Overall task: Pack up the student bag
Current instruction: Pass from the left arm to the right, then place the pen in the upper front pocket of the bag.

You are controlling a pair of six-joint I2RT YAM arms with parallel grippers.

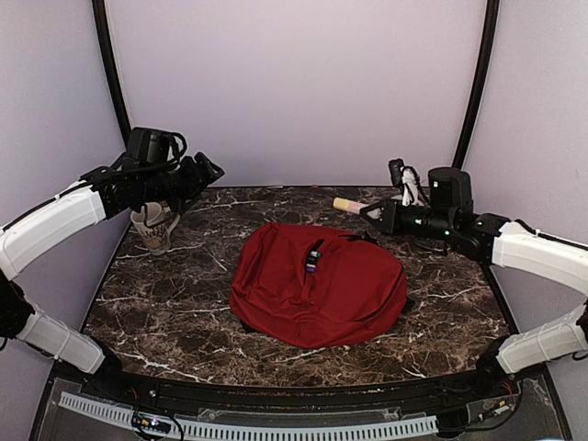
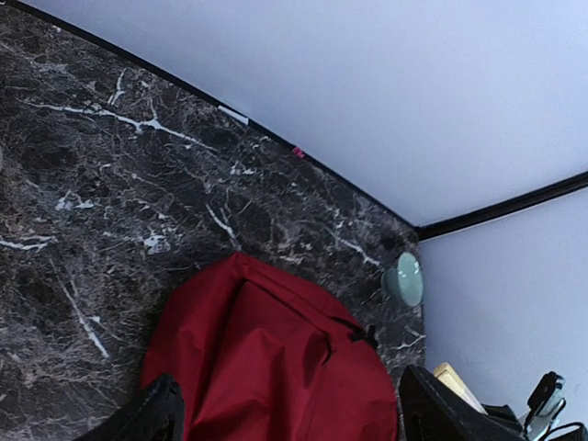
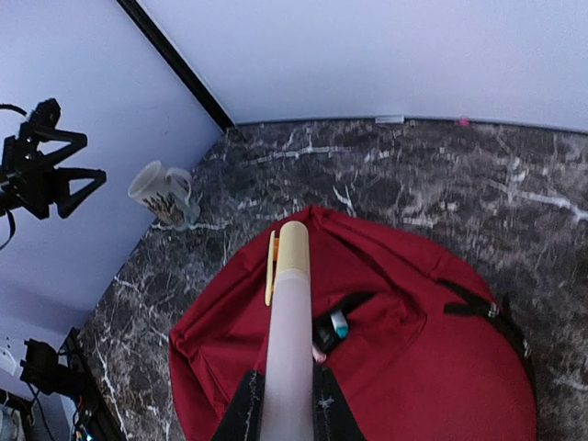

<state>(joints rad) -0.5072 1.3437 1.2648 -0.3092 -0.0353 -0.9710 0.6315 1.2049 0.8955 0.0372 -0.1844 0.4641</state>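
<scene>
A pen (image 1: 347, 205) is being clamped by the right gripper (image 1: 369, 212), axis toward 9 o'clock, the student bag (image 1: 317, 289) lying at 7 o'clock; the left gripper (image 1: 209, 172) is being held apart.

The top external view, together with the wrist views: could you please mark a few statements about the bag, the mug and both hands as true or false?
1. The student bag lies on the dark marble table. True.
2. The right hand is empty. False: it is shut on a pale pen with a yellowish cap.
3. The mug stands near the table's back left corner, apart from the bag. True.
4. The left hand grips the mug. False: it is open and holds nothing.
</scene>
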